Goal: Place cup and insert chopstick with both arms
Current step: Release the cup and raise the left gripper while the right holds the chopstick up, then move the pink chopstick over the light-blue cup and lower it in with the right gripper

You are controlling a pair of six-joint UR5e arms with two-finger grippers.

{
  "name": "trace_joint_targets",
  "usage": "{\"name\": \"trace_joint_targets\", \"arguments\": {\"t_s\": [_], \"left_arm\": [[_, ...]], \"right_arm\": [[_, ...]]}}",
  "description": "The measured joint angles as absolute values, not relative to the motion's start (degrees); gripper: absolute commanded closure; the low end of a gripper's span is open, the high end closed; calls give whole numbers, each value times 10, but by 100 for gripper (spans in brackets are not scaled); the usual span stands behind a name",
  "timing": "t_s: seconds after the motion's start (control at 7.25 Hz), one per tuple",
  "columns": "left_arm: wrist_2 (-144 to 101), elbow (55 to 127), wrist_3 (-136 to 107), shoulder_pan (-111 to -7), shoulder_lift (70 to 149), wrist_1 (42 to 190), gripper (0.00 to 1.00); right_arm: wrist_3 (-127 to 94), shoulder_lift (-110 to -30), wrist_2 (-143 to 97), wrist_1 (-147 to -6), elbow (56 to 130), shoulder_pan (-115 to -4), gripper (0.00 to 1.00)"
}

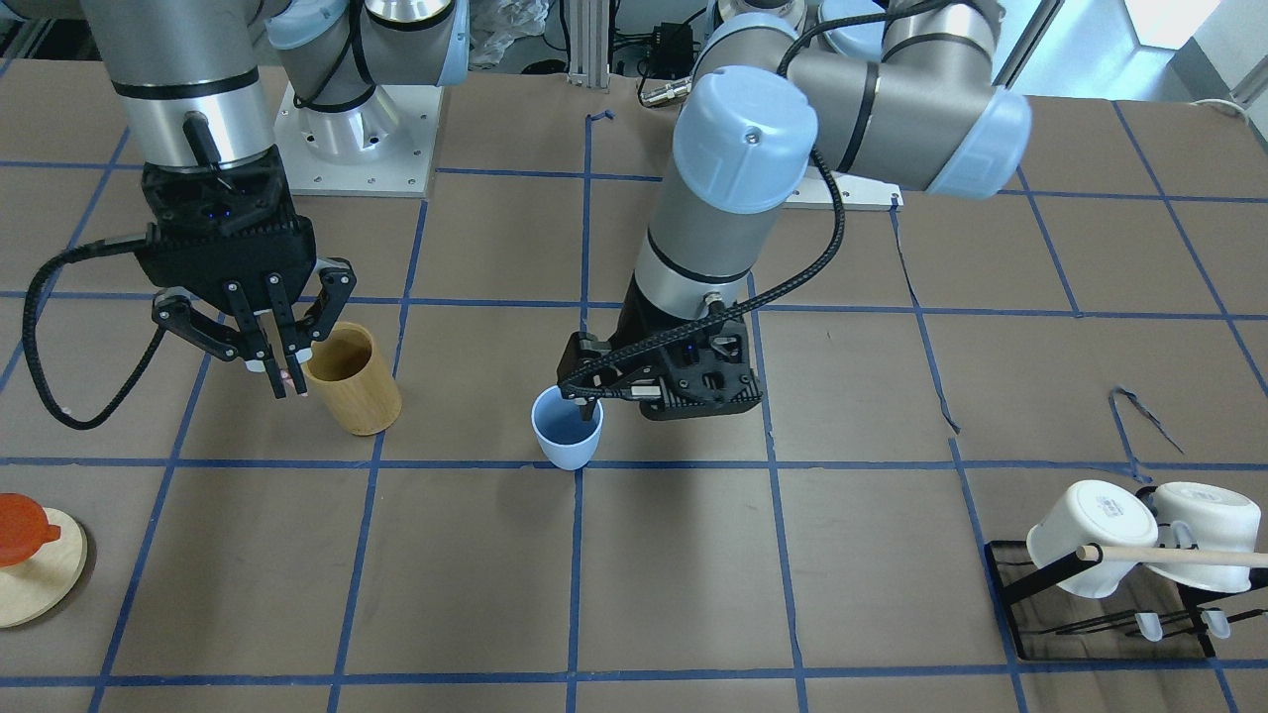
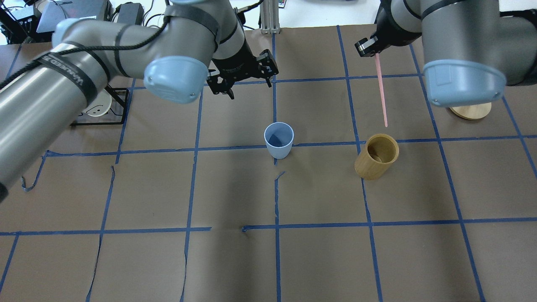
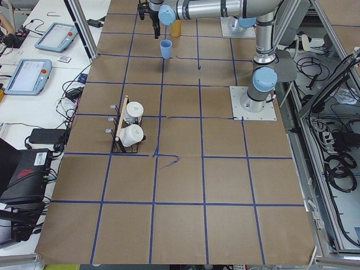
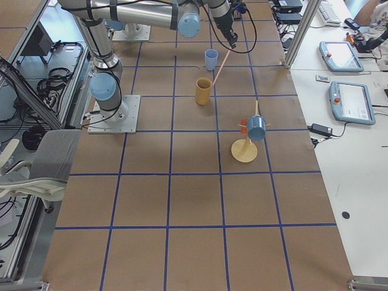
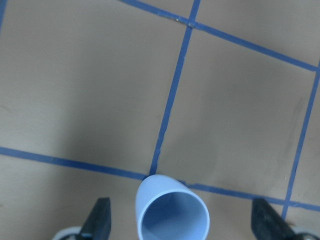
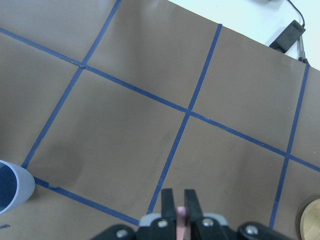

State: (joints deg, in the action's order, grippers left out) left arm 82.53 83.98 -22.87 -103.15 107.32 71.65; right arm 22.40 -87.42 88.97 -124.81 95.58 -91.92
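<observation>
Brown paper with a blue tape grid covers the desk point(image 2: 235, 260). Near its middle stands the blue cup point(image 2: 278, 140), upright and with nothing inside.

The left gripper point(image 2: 249, 86) hangs above the blue cup, spread wide and holding nothing. In its wrist view the cup sits between the fingers point(image 5: 100, 220), clear of both.

A wooden cup point(image 2: 376, 157) stands beside the blue one, toward the desk's right end.

The right gripper point(image 6: 180, 205) is clamped on the top end of the pink chopstick point(image 2: 381, 90). The stick hangs down with its tip near the wooden cup's rim, not in either cup.

Judgement:
- **Chopstick:** light, stiff, thin and smooth. Pinched at one end, it may pivot in the pads, so the tip needs aiming.
- **Blue cup:** light, thin-walled and easily tipped. A side nudge from the stick could topple it, so if it needs moving, grip it across the wall near the rim.
</observation>
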Motion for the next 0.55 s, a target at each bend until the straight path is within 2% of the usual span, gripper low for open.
{"name": "trace_joint_targets", "arguments": {"t_s": [0.28,0.55], "left_arm": [[831,809,-86,-978,1036,829,0],[863,810,37,-932,996,897,0]], "right_arm": [[185,-875,854,-1242,917,-936,100],[142,-870,836,-1286,905,-970,100]]}}
